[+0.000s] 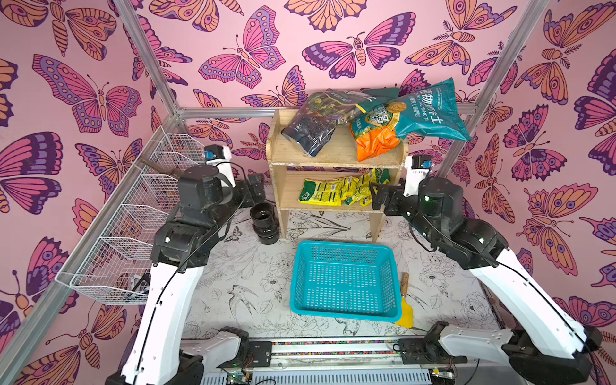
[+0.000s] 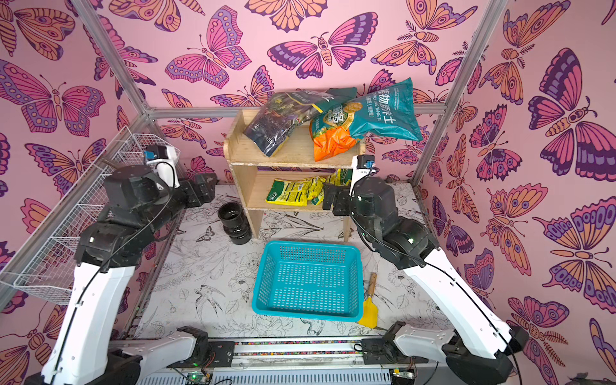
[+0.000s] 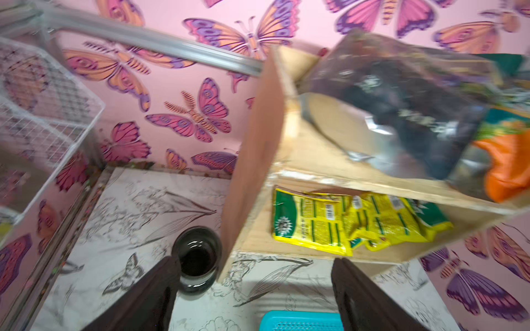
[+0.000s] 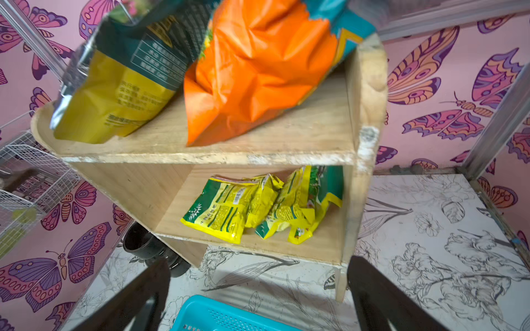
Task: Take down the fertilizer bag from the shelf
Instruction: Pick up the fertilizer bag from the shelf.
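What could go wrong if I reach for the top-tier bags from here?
The teal-and-orange bag overhangs the wooden shelf at its side panel and overlaps the dark bag; pulling either may drag the other off. The open left claw sits near the stacked black pots, which a swing could knock over.

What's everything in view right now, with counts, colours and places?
shelf: one, pale wood, at back wall
dark bag: one, black, top tier, left
teal-and-orange bag: one, top tier, right, overhanging
yellow packets: several, yellow-green, lower tier
pots: stacked, black, on table left of shelf
basket: one, teal, before shelf, empty
trowel: one, yellow blade, wooden handle, right of basket
wire rack: one, white, left wall
left pincer: open, empty, near shelf's left side
right pincer: open, empty, by lower tier's right end
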`<state>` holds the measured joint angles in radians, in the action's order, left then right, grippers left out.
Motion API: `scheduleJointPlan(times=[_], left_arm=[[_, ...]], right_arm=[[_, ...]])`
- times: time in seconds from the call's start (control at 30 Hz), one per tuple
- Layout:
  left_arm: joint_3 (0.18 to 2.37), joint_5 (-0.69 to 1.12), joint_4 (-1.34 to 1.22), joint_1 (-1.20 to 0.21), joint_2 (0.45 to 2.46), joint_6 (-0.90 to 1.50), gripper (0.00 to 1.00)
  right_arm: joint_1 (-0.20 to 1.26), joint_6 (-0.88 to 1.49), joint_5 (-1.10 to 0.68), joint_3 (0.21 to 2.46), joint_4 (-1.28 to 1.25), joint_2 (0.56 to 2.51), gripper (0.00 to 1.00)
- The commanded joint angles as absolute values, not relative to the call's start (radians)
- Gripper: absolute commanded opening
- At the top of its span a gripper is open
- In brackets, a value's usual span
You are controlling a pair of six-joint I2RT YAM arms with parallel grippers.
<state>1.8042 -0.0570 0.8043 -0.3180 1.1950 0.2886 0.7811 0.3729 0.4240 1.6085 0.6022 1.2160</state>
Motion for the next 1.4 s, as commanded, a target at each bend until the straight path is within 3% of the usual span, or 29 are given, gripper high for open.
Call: scheduleJointPlan(times=[0.0, 0.17, 0.3, 0.5, 0.83, 1.17, 1.37], left_arm=[[1.972, -0.140, 0.976, -0.463, 1.280, 0.158, 0.86], [2.147, -0.470, 1.004, -0.756, 1.461, -0.039, 0.88], [2.336, -0.566, 1.000, -0.843, 1.640, -0.171, 0.90], [2.604, -0.645, 0.987, -0.847, 1.851, -0.246, 0.94], [2.620, -0.820, 0.847, -0.813, 1.979, -0.360, 0.97], [2.635, -0.701, 0.790, -0.675, 2.036, -0.313, 0.97], [2.630, -0.585, 0.791, -0.631, 2.066, -0.253, 0.91]], right_arm=[[0.788, 0.355, 0.495, 1.639, 0.678, 1.254, 0.99], [0.788, 0.363, 0.531, 1.628, 0.691, 1.253, 0.99], [0.787, 0.348, 0.563, 1.609, 0.688, 1.232, 0.99], [0.786, 0.342, 0.562, 1.587, 0.716, 1.227, 0.99], [0.783, 0.301, 0.575, 1.551, 0.713, 1.226, 0.99], [0.779, 0.282, 0.569, 1.501, 0.710, 1.226, 0.99], [0.778, 0.273, 0.575, 1.497, 0.707, 1.232, 0.99]])
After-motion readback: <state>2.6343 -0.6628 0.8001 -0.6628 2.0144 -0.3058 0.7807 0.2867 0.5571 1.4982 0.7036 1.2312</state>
